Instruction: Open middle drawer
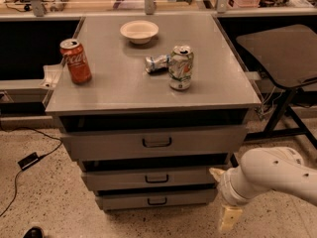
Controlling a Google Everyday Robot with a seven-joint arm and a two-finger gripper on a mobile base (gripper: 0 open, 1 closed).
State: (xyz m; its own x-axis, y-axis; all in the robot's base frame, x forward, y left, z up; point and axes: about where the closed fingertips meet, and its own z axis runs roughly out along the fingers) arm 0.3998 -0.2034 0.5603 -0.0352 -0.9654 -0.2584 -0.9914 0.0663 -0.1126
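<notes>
The grey cabinet has three drawers. The middle drawer (119, 179) is a low wide grey panel with a small dark loop handle (157, 178) at its centre, and it stands shut. My gripper (223, 196) is at the lower right, just off the right end of the middle and bottom drawers, on the end of a white arm (277, 175). Its cream fingers are spread apart, one fingertip (216, 173) near the middle drawer's right end and the other (229, 220) pointing down at the floor. It holds nothing.
The taller top drawer (109, 144) and the lowest drawer (124, 201) are shut. On the cabinet top (114, 90) stand a red cola can (76, 61), a white bowl (139, 31), a crumpled can (156, 63) and a pale green can (180, 67). A dark chair (282, 53) stands at right. A cable (27, 160) lies on the floor at left.
</notes>
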